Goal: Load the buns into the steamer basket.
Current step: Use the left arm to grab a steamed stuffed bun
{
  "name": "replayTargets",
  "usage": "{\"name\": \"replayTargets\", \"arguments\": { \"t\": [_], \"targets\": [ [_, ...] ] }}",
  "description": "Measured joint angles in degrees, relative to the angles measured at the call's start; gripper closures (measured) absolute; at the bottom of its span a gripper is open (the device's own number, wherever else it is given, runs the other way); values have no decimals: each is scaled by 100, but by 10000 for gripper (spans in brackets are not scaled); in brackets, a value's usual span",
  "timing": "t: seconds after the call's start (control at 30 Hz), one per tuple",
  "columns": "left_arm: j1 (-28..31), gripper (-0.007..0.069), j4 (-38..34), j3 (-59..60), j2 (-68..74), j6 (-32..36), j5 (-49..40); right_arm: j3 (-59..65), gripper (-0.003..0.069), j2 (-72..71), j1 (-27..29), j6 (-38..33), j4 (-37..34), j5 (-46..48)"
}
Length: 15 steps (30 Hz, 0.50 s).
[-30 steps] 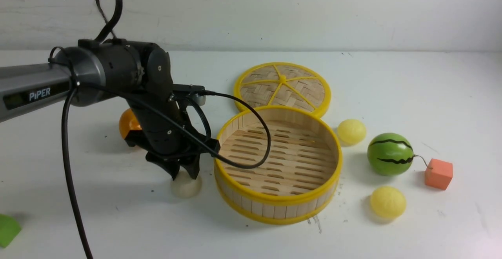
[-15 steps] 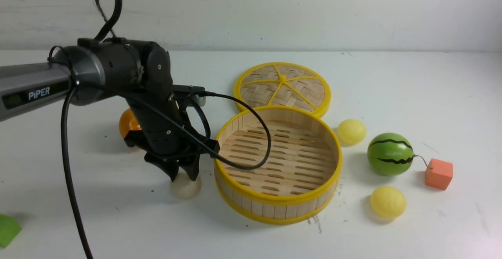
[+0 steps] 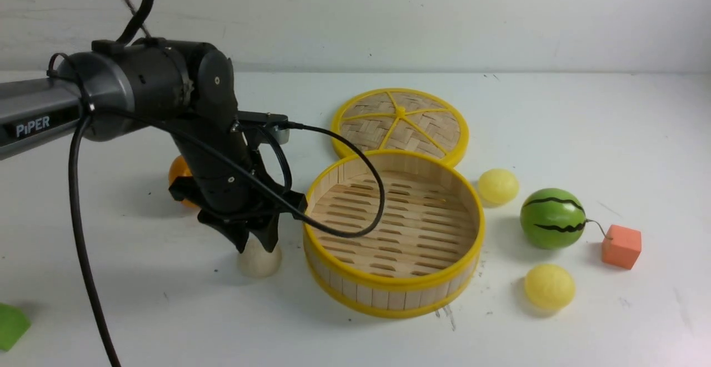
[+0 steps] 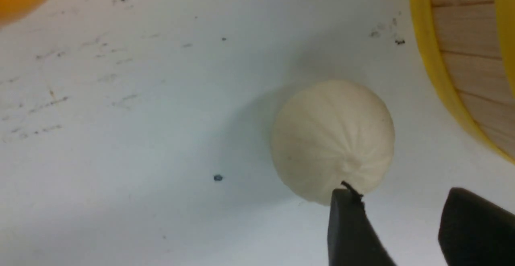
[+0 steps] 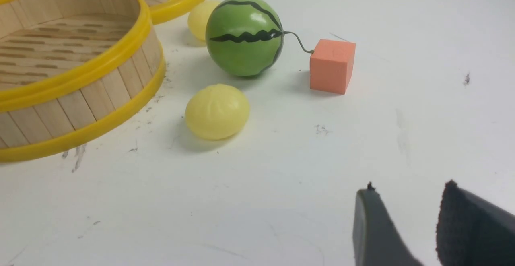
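Note:
The off-white bun (image 3: pixel 259 261) lies on the table just left of the steamer basket (image 3: pixel 389 286). My left gripper (image 3: pixel 256 245) hangs over it, open, its fingers at the bun's near edge. In the left wrist view one fingertip (image 4: pixel 347 201) overlaps the edge of the bun (image 4: pixel 332 137), and nothing lies between the jaws of the gripper (image 4: pixel 400 193). Two pale yellow buns (image 3: pixel 498 185) (image 3: pixel 549 286) sit right of the basket, which holds nothing. My right gripper (image 5: pixel 408 189) is open and empty above bare table, well short of the nearer yellow bun (image 5: pixel 217 111).
The woven lid (image 3: pixel 400 122) lies behind the basket. A green watermelon ball (image 3: pixel 552 225) and an orange cube (image 3: pixel 621 246) stand at the right between the yellow buns. A tangerine (image 3: pixel 179 175) sits behind my left arm. A green piece (image 3: pixel 11 325) lies at the front left.
My left arm has shifted a little to the left, gripper still open over the off-white bun, which sits slightly further left. Everything else is unchanged.

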<state>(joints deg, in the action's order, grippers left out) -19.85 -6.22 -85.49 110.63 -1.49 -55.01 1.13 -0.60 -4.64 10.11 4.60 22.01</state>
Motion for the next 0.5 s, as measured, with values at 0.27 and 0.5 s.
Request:
{"name": "replayTargets", "arguments": {
  "t": [0.27,0.5],
  "targets": [
    [0,316,149,0,214,6,184,0,418,0,0,0,0,0],
    [0,316,179,0,408,12,243,0,418,0,0,0,0,0]
  ]
}}
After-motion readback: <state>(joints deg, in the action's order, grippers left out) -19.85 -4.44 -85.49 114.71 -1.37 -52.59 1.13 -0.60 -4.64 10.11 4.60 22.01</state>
